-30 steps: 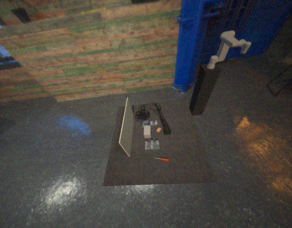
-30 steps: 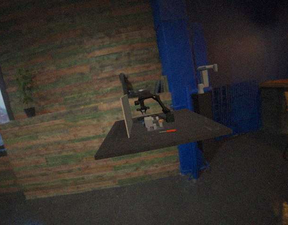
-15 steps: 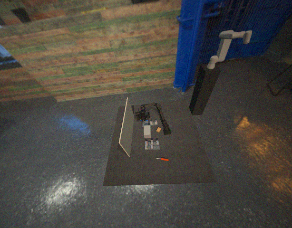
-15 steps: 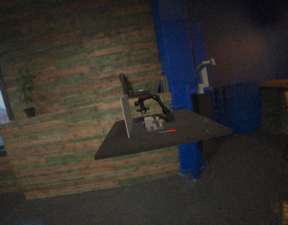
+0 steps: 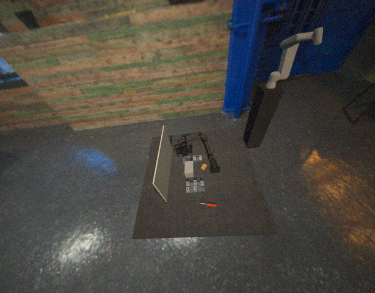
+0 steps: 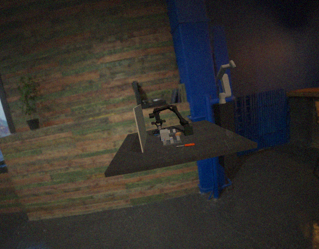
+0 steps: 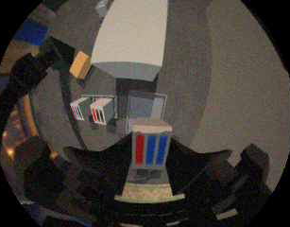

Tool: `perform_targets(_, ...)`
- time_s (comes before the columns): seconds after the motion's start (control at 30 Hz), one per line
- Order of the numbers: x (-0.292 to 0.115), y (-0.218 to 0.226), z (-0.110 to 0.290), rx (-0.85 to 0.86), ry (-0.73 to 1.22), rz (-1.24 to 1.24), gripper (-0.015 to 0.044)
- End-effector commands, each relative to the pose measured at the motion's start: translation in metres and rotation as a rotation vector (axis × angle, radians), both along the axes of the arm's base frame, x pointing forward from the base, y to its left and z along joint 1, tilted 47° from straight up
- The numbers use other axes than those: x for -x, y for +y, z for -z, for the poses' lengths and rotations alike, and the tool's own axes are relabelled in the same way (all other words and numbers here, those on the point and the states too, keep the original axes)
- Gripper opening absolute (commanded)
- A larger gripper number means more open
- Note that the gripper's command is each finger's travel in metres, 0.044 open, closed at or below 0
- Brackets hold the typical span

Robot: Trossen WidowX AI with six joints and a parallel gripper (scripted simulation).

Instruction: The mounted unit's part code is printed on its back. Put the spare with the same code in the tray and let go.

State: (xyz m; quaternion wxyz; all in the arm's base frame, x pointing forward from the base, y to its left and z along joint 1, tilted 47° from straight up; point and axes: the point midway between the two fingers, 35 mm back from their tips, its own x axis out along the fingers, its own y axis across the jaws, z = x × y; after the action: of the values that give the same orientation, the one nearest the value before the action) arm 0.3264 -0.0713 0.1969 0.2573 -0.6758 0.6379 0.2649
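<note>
My gripper (image 7: 147, 134) (image 5: 185, 154) is shut on a pale spare unit (image 7: 152, 128) with one red and two blue stripes on the face toward the wrist camera. The unit is upright. In the wrist view it overlaps the near part of a shallow grey tray (image 7: 142, 104), so I cannot tell its exact height over it. Left of the tray there, a unit with red and blue stripes (image 7: 77, 111) and a unit with red and black stripes (image 7: 102, 112) stand side by side. Several more units (image 5: 195, 188) stand in the front rack. The mounted unit and its code cannot be made out.
A large white box (image 7: 130, 38) (image 5: 189, 168) (image 6: 164, 134) stands between tray and front rack. An orange block (image 7: 80, 64) (image 5: 203, 166) lies beside it, near the arm's base. A tall upright panel (image 5: 163, 166) (image 6: 140, 128) runs along the left. A red-handled screwdriver (image 5: 211, 204) (image 6: 189, 144) lies in front.
</note>
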Motion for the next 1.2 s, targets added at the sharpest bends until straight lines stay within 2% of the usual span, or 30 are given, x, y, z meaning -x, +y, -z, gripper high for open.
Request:
perform_targets(0.0, -0.001, -0.003, 0.002, 0.005, -0.001, -0.001, 0.0000)
perform_targets(1.17, -0.003, -0.023, 0.019, 0.005, -0.002, -0.002, 0.0000)
